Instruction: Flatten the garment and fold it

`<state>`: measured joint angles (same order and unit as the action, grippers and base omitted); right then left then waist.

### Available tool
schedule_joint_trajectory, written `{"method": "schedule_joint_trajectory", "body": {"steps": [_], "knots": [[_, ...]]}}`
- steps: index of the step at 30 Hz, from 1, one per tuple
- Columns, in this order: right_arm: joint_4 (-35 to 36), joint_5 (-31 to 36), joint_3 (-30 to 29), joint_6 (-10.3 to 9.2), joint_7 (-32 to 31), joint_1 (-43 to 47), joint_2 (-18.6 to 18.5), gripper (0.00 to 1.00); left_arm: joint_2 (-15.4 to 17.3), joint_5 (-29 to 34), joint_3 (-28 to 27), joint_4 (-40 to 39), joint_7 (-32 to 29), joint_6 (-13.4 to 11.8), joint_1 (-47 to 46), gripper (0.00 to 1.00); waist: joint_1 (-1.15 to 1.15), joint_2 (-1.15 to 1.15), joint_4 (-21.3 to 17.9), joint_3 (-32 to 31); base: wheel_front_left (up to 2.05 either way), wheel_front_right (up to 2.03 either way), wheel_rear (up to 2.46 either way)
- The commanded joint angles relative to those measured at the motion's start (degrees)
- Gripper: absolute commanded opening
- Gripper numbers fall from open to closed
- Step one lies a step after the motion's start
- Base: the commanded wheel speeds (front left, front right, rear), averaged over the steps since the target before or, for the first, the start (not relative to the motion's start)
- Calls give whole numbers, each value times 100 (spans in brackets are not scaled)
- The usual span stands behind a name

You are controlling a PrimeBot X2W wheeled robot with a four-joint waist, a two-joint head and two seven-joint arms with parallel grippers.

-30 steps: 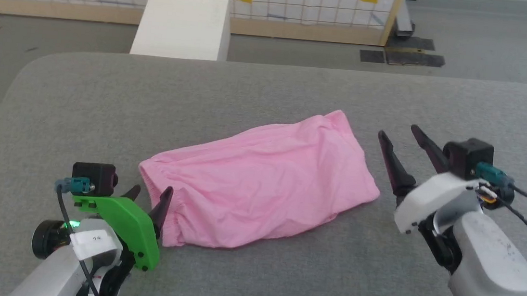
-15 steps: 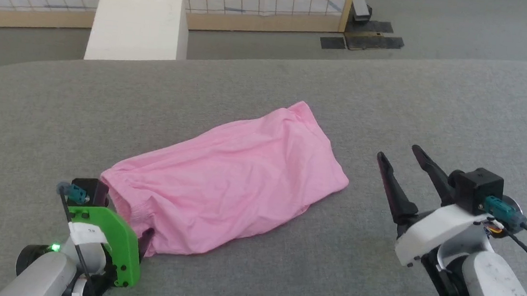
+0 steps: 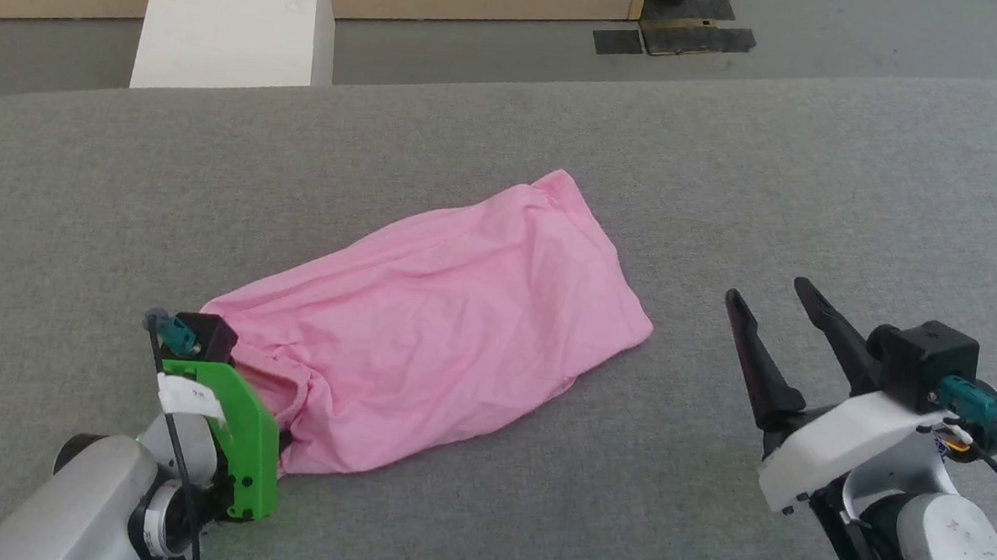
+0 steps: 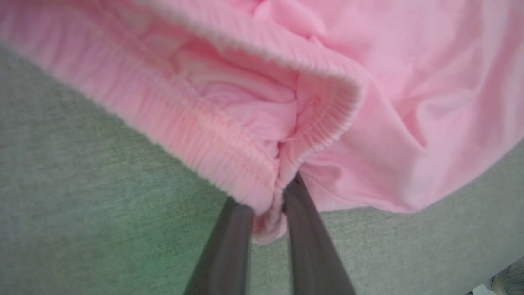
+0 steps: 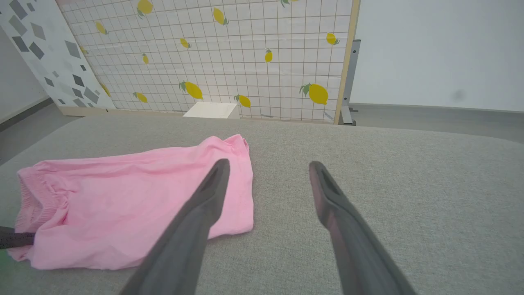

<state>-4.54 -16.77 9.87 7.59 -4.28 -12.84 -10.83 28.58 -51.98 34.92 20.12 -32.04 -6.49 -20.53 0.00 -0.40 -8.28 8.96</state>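
Garment (image 3: 431, 310) lying mid-table (image 3: 748, 158), bunched and wrinkled; not yet flattened, nothing folded. Left gripper (image 4: 269, 201), at table's near left, pinching ribbed hem (image 4: 213, 139) tight. Right gripper (image 3: 765, 287) hovering over table's near right, jaws spread wide, holding nothing.

The left tool (image 4: 270, 203) sits low at the head view's lower left, its two dark fingers pinched together on the ribbed edge of the garment (image 3: 459, 313), while the right tool (image 3: 767, 289), on its pale forearm, points forward with fingers spread apart, gripping nothing.
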Motion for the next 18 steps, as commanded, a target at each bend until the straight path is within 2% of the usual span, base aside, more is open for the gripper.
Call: {"method": "schedule_joint_trajectory", "body": {"steps": [1, 7, 10, 11, 18], "knots": [[39, -36, -20, -10, -88, 64, 0, 100, -225, -25, 185, 177, 4, 61, 229, 0, 0, 40, 34, -8, 0, 0, 0], [-260, -494, -32, -10, -684, -183, -177, 100, -220, 35, -48, -7, 569, 44, 144, 0, 0, 40, 253, -26, 0, 0, 0], [-631, -801, 85, -10, -1180, -475, -322, 100, -199, 87, -134, -228, 792, 29, 92, 0, 0, 40, 423, -3, 0, 0, 0], [-1025, -1086, 296, -10, -1702, -827, -432, 100, -205, 174, -141, -512, 934, 22, 25, 0, 0, 40, 616, 48, 0, 0, 0], [-1981, -1533, 774, -10, -2614, -1686, -475, 100, -304, 340, -25, -1023, 1050, 55, -147, 0, 0, 40, 974, 244, 0, 0, 0]]}}
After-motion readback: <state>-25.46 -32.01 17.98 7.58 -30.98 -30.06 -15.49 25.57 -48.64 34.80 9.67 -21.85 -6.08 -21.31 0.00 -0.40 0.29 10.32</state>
